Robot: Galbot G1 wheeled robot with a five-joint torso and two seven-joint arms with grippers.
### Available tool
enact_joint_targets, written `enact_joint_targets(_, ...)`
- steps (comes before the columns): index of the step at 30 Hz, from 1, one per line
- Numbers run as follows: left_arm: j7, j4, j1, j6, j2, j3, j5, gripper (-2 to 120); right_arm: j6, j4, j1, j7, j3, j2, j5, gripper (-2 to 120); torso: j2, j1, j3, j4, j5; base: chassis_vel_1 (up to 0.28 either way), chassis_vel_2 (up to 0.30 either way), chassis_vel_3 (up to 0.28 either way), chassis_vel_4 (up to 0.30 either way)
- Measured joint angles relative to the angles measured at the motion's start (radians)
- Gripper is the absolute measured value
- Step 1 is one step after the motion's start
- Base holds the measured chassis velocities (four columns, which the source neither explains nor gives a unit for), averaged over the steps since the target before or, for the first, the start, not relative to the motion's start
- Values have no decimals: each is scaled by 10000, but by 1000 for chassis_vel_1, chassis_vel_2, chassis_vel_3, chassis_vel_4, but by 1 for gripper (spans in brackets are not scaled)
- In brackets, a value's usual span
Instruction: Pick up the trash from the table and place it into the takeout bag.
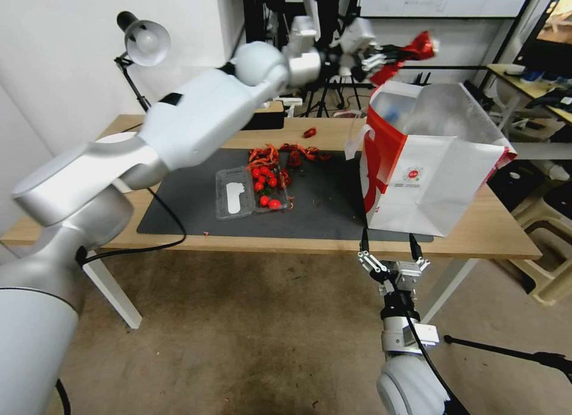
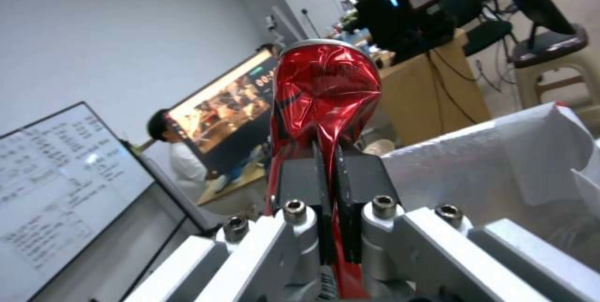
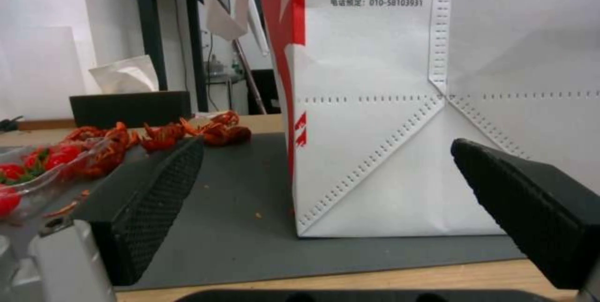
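My left gripper [image 2: 334, 208] has its jaws clamped on the crushed red can [image 2: 325, 100], raised above the open top of the boxy white-and-red paper takeout bag [image 1: 441, 182]. My right gripper [image 1: 390, 248] hangs at the light-wood worktop's [image 1: 476, 239] near edge, jaws wide.

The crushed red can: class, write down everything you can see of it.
The crushed red can is glossy, dented metal with dark lettering and a silver rim at its far end. The left tool is shut on its flattened lower part, holding it in the air above the open takeout bag. Nothing else touches it.
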Motion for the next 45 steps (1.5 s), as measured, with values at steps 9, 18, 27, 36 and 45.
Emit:
enact_joint_targets(9, -247, 297, 315, -199, -642, 813, 76, 1, 75, -7, -49, 11, 52, 48, -6, 99, -1, 0, 0, 1, -2, 0, 0, 0, 0)
enact_joint_targets(18, -279, 616, 378, -285, -745, 866, 201, 28, 88, -7, -72, 19, 69, 42, -6, 99, -1, 0, 0, 2, -3, 0, 0, 0, 0)
enact_joint_targets(27, -252, 597, 417, -273, -515, 641, 226, 62, 88, -8, -59, 21, 51, 52, -6, 99, -1, 0, 0, 1, -3, 0, 0, 0, 0)
enact_joint_targets(36, -806, 178, 774, -82, 59, -401, -301, 90, 88, 10, -67, 22, 62, 53, -16, 99, 1, 0, 0, 2, -4, 0, 0, 0, 0)
enact_joint_targets(45, -1487, -460, 1456, 62, 939, -1079, -636, 100, 78, 48, -70, 25, 56, 68, -33, 100, 1, 0, -1, 2, -6, 0, 0, 0, 0)
